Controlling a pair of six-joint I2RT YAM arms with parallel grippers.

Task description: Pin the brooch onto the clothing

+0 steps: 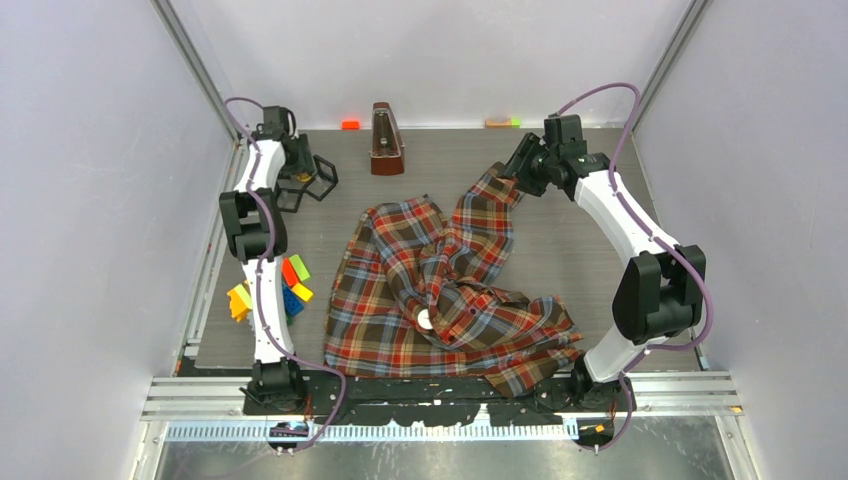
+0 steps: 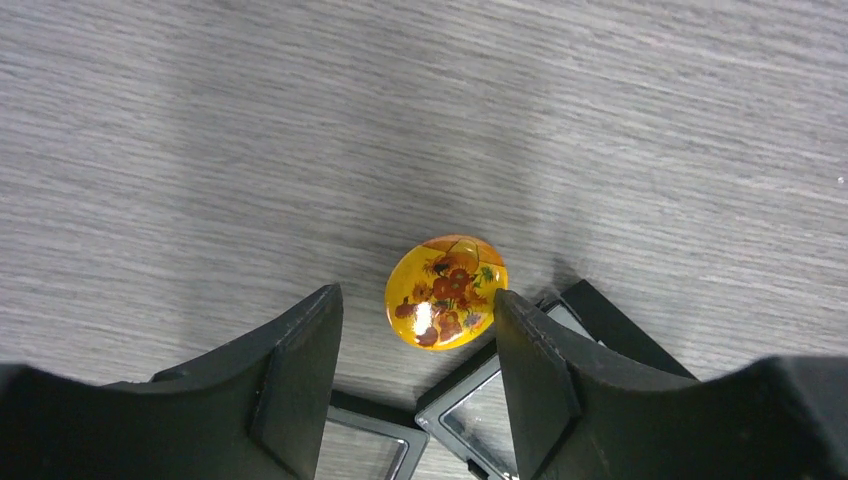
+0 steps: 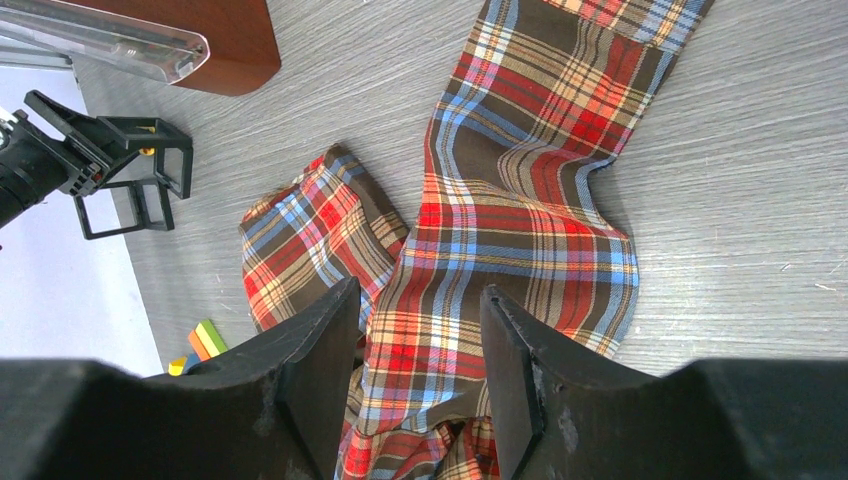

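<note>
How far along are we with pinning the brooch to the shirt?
Done: the black display box lies open and the round yellow flower-painted brooch is out on the grey table. In hand: the left tool straddles the brooch, jaws open, not gripping. Remaining: pick it up, carry it to the plaid shirt under the open right tool, and pin it.

Quick headcount from where I'm standing: one red, brown and light-blue plaid button-up shirt (image 1: 440, 290), one round yellow-orange brooch with a flower picture (image 2: 447, 292), one brown wooden pyramid-shaped metronome (image 1: 387, 140), two black square frame boxes (image 2: 465, 420), two black-and-white robot arms, left (image 1: 262, 300) and right (image 1: 615, 215). Heap of bright plastic blocks (image 1: 270, 292), too jumbled to count.
</note>
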